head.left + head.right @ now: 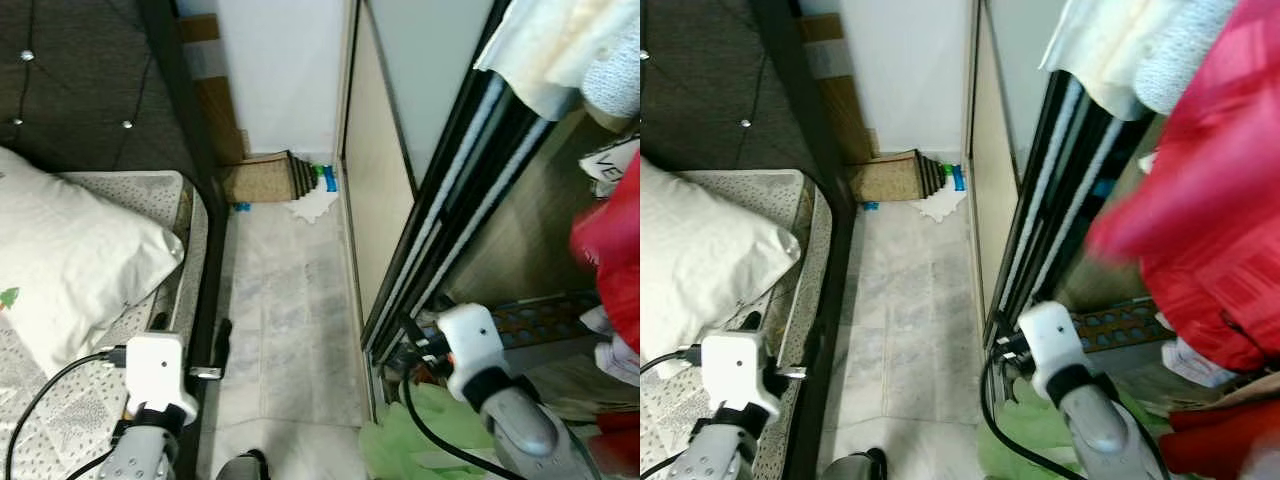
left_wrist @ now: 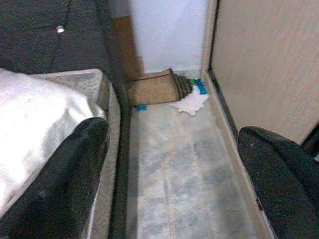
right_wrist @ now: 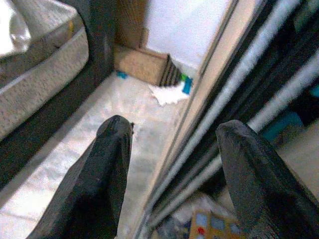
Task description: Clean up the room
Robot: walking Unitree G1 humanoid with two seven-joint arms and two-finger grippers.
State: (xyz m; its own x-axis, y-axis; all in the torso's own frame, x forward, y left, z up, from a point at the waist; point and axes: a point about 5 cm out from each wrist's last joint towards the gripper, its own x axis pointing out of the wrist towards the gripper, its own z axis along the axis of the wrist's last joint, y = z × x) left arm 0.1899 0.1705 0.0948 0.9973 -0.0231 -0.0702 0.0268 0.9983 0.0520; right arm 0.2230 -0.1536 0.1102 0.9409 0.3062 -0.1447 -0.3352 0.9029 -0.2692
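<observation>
Looking down a narrow strip of pale tiled floor (image 1: 290, 330) between a bed (image 1: 150, 200) on my left and a sliding wardrobe (image 1: 385, 190) on my right, I see the clutter I judge to be the cleanup target at the far end: a white cloth (image 1: 315, 206) crumpled on the floor, touching a rolled brown mat (image 1: 262, 178) against the wall, with a small blue item (image 1: 330, 180) just beside it. A white pillow (image 1: 70, 260) lies on the bed. My left gripper (image 2: 169, 199) hovers by the bed edge, fingers spread wide and holding nothing. My right gripper (image 3: 174, 184) hovers near the wardrobe track, also spread wide and empty. Red clothes (image 1: 1200, 230) hang in the open wardrobe, and a green cloth (image 1: 420, 435) lies at its foot. To do this well, I would walk forward centred in the aisle, keep both arms tucked clear of bed frame and door, and stop near the cloth before reaching down.
</observation>
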